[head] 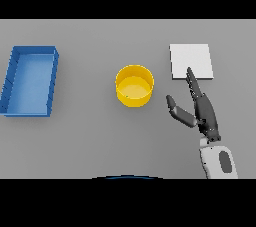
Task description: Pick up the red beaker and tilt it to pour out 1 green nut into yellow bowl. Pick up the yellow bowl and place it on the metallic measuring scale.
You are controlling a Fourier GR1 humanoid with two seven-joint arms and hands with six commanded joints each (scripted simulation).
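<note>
**Right hand open between bowl and scale**

The yellow bowl [134, 86] stands mid-table, a tiny dark speck inside it too small to identify. To its right, slightly farther, lies the pale square measuring scale [190, 61]. The right hand [204, 112] rests released, fingers straight, fingertips overlapping the scale's near edge, thumb spread toward the bowl without touching. A blue tray [15, 83] sits far left.

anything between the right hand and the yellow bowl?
Nothing: in the head view only bare grey table separates the right hand from the yellow bowl.
</note>
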